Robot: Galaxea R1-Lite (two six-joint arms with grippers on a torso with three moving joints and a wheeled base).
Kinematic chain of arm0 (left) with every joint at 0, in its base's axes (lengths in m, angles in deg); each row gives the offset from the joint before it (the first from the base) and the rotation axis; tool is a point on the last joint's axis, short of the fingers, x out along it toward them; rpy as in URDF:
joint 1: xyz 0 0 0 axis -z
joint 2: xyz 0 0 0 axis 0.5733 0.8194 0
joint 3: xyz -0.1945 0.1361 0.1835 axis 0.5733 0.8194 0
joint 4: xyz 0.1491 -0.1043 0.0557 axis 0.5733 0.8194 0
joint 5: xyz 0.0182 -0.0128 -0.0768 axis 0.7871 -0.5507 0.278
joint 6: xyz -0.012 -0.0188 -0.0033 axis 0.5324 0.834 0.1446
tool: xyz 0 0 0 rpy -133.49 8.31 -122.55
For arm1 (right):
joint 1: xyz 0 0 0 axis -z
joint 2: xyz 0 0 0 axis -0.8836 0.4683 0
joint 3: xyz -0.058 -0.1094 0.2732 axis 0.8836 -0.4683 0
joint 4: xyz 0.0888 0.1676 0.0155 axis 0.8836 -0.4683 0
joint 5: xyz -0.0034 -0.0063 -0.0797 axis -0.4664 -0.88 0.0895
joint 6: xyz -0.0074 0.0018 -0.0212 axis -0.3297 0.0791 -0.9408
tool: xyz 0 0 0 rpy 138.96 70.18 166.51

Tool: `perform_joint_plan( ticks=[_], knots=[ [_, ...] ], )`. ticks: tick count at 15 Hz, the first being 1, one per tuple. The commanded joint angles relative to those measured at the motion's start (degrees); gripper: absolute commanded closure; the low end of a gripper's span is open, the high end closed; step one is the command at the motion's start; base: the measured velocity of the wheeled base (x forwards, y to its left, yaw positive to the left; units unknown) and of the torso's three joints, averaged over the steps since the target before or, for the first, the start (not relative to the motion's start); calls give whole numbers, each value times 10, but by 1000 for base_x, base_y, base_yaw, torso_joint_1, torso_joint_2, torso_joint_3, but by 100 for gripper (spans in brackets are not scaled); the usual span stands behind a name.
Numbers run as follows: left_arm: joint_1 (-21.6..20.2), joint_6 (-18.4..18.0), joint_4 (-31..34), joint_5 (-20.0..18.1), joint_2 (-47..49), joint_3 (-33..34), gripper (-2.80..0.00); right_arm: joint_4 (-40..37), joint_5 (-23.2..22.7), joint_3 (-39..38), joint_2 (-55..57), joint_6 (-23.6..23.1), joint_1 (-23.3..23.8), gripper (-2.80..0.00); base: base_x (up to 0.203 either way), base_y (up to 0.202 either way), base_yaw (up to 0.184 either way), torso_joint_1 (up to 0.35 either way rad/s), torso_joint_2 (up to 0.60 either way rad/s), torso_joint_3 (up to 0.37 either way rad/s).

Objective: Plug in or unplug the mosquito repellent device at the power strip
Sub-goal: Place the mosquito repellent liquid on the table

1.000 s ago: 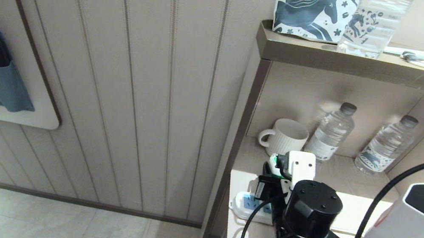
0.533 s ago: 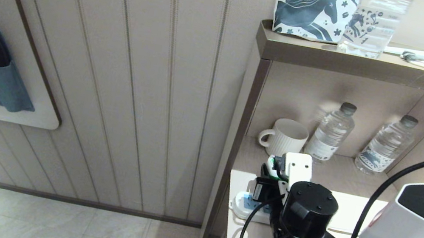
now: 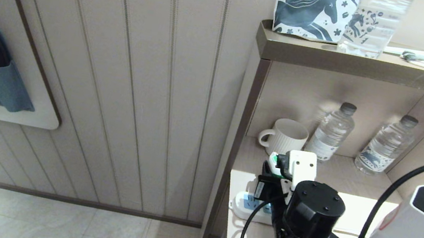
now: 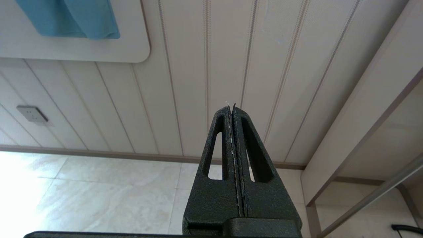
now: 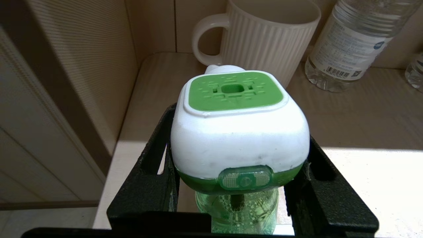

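The robot's right gripper [image 5: 239,172] pinches a mosquito repellent device [image 5: 239,132] by the sides of its white head, one black finger [image 5: 155,158] pressed to each flank, the green bottle hanging between them. In the head view the same gripper [image 3: 279,169] holds the device [image 3: 274,160] above the lit front part of the lower shelf [image 3: 353,203], over the near end of the power strip [image 3: 243,204], whose blue socket panels show just beside the arm's black wrist. Whether the plug pins touch a socket cannot be told; the arm hides that join. By the look of it, the device is either just out of the strip or about to go in, so the step in hand is the carry between socket and shelf. The next move calls for a steady, upright hold and a straight path past the mug [image 3: 284,136], which stands just behind, with two water bottles [image 3: 330,132] to its right. The left gripper [image 4: 233,109], pressed together and empty, hangs idle near the wall, over the tiled floor.
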Motion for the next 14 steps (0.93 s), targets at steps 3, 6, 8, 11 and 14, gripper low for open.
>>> perform_joint_plan(
  ticks=[3, 6, 8, 11, 14],
  knots=[
    [0, 0, 0, 0, 1, 0, 0, 24, 2, -12, -12, 0, -11, 0, 0, 0, 0, 0, 0, 0],
    [0, 0, 0, 0, 1, 0, 0, 26, 2, -17, -3, 0, -19, 0, 0, 0, 0, 0, 0, 0],
    [0, 0, 0, 0, 1, 0, 0, 26, 3, -21, -7, 0, -24, 0, 0, 0, 0, 0, 0, 0],
    [0, 0, 0, 0, 1, 0, 0, 27, 3, -24, -2, 0, -27, 0, 0, 0, 0, 0, 0, 0],
    [0, 0, 0, 0, 1, 0, 0, 27, 3, -26, -2, 0, -28, 0, 0, 0, 0, 0, 0, 0]
  ],
)
